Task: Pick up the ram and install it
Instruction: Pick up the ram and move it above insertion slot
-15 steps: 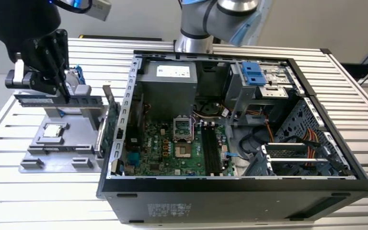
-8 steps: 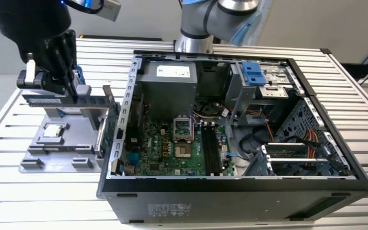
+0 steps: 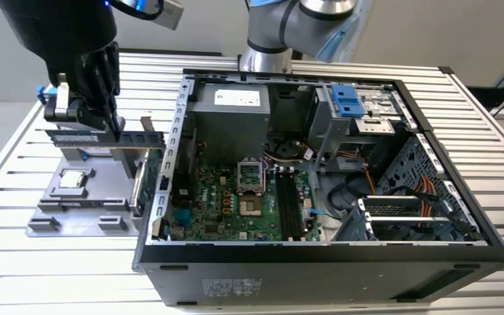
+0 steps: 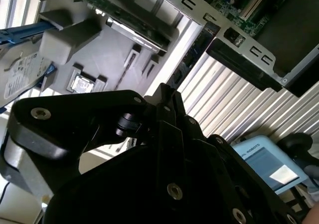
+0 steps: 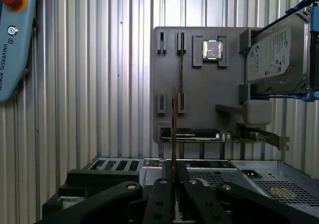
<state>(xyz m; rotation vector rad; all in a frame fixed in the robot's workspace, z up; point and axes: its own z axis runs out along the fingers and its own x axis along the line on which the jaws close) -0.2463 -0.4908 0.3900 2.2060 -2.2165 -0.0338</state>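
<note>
The ram (image 3: 138, 138) is a long dark stick held level, high above the grey parts tray (image 3: 46, 220) at the exterior view's left. My gripper (image 3: 110, 126) is shut on it from above, near its middle. In the first wrist view the ram (image 5: 173, 119) shows edge-on as a thin line rising from between my gripper (image 5: 174, 176) fingers, over the tray (image 5: 199, 109). The open computer case (image 3: 322, 252) lies to the exterior view's right, with the motherboard's long memory slots (image 3: 287, 203) bare.
On the tray sit a processor chip (image 5: 212, 49), a silver hard drive in a blue frame (image 5: 279, 59) and a green card with a metal bracket (image 3: 144, 177), standing beside the case wall. A teach pendant (image 5: 10, 35) lies on the ribbed metal table (image 3: 50, 275).
</note>
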